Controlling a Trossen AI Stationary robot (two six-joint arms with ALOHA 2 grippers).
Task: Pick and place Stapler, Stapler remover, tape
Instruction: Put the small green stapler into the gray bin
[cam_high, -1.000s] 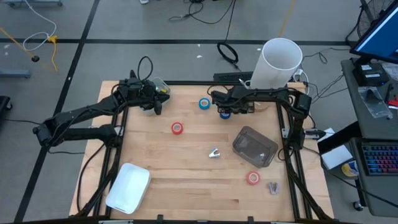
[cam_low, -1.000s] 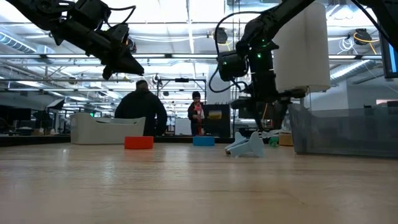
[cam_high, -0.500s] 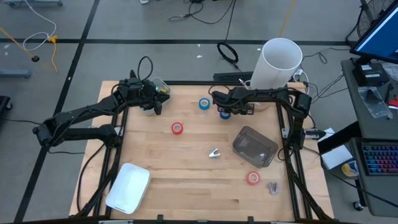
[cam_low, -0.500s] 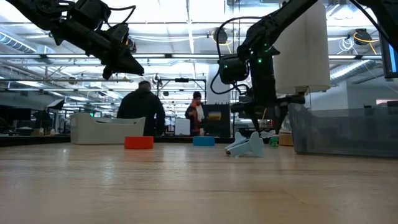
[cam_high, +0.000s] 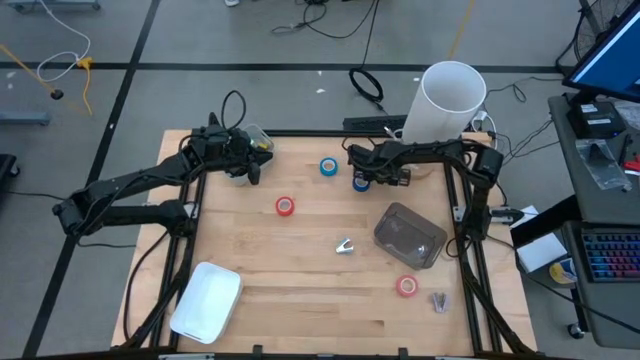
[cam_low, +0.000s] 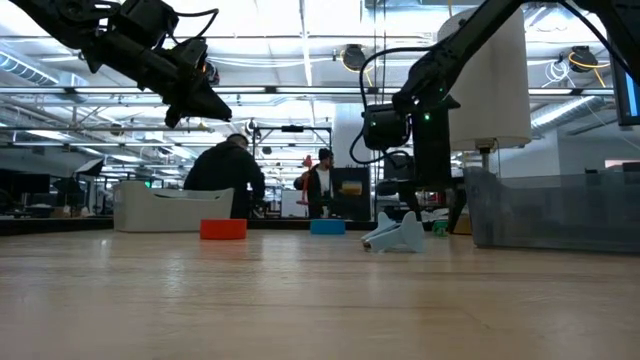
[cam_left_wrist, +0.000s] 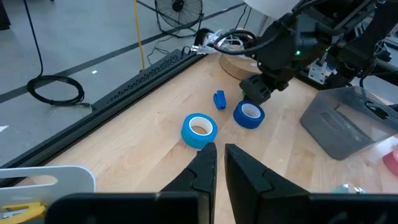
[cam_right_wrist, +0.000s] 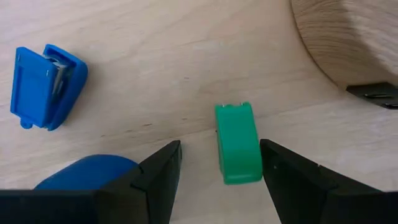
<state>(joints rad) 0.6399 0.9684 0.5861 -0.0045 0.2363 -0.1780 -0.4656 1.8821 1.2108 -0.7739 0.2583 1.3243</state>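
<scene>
My right gripper (cam_right_wrist: 219, 155) stands open at the table's far side and points down. A small green stapler-like piece (cam_right_wrist: 237, 144) lies flat on the wood between its fingertips, touching neither finger. Beside it lie a small blue stapler (cam_right_wrist: 47, 87) and a blue tape roll (cam_right_wrist: 87, 172). A second blue roll (cam_high: 328, 167) lies a little to the left. One red roll (cam_high: 286, 206) sits mid-table and one (cam_high: 406, 286) near the right front. A silver stapler remover (cam_high: 345, 246) rests mid-table. My left gripper (cam_high: 250, 166) hangs shut in the air over the far left.
A clear grey container (cam_high: 410, 236) lies right of centre. A white tray (cam_high: 207, 300) sits at the near left corner, and a tall white cylinder (cam_high: 447, 100) on a round wooden base (cam_right_wrist: 348, 37) stands close behind my right gripper. People stand in the room beyond.
My right gripper has come down toward the table over the green piece and shifted a little toward the right edge, its fingers staying apart.
</scene>
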